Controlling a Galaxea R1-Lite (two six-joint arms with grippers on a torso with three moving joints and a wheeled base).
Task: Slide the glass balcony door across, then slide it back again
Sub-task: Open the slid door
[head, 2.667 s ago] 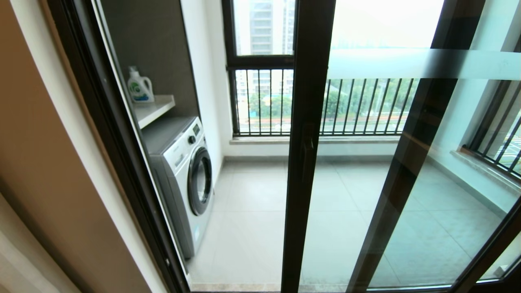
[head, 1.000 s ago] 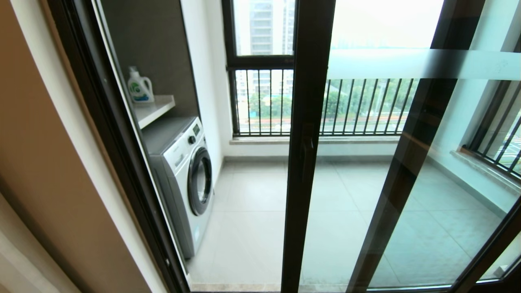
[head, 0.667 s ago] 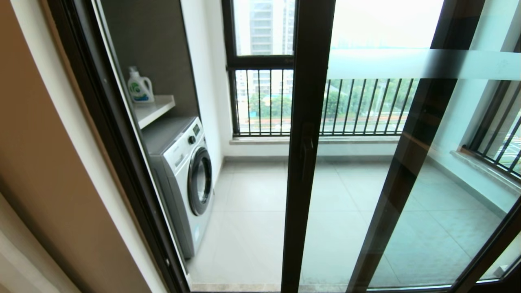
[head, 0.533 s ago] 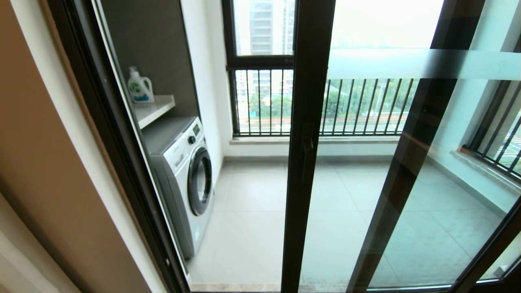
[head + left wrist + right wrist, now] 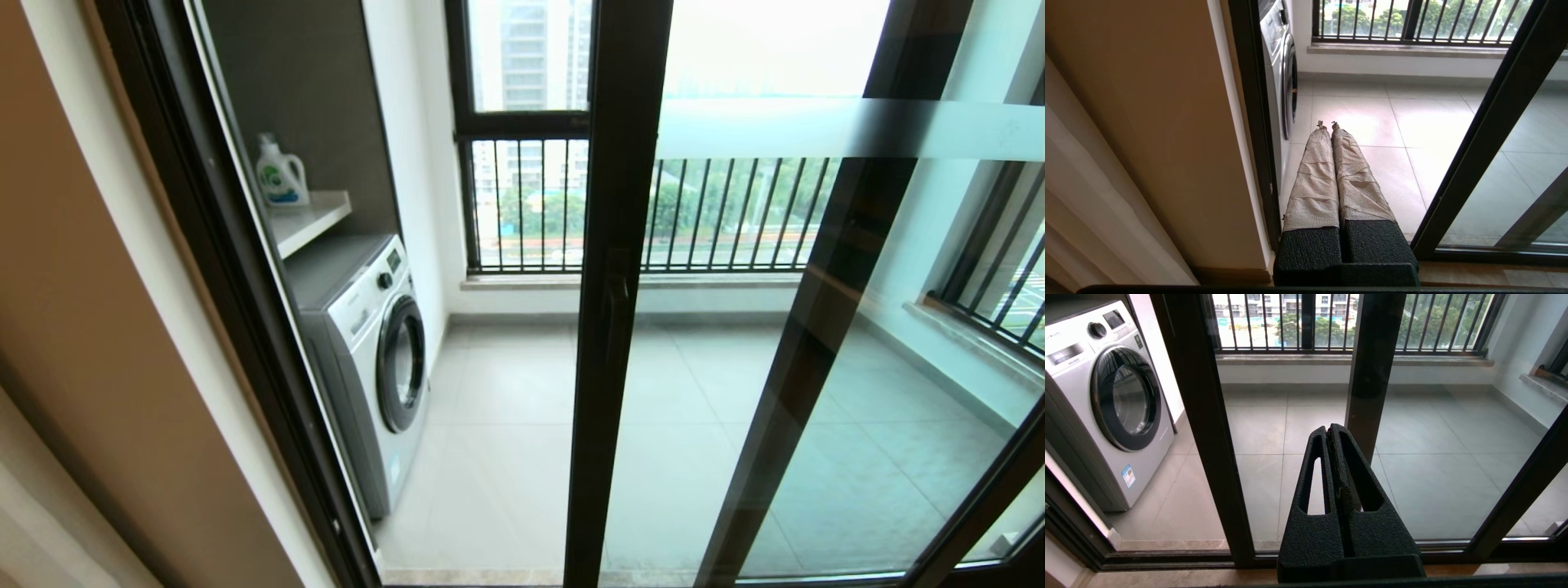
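The glass balcony door (image 5: 735, 367) stands partly slid across, and its dark leading stile (image 5: 614, 245) runs down the middle of the head view. A small dark handle (image 5: 616, 306) sits on that stile, and a frosted band (image 5: 833, 128) crosses the glass. The doorway to the left of the stile is open. Neither gripper shows in the head view. My left gripper (image 5: 1327, 123), with tape-wrapped fingers, is shut on nothing and points into the open gap beside the stile (image 5: 1486, 134). My right gripper (image 5: 1331, 426) is shut and empty, facing the glass just right of the stile (image 5: 1208, 437).
A washing machine (image 5: 367, 359) stands at the left inside the balcony, with a detergent bottle (image 5: 280, 173) on the shelf above it. The fixed door frame (image 5: 245, 343) and a tan wall (image 5: 82, 327) border the opening. A second dark stile (image 5: 816, 327) shows behind the glass. A barred window (image 5: 531, 204) lies beyond.
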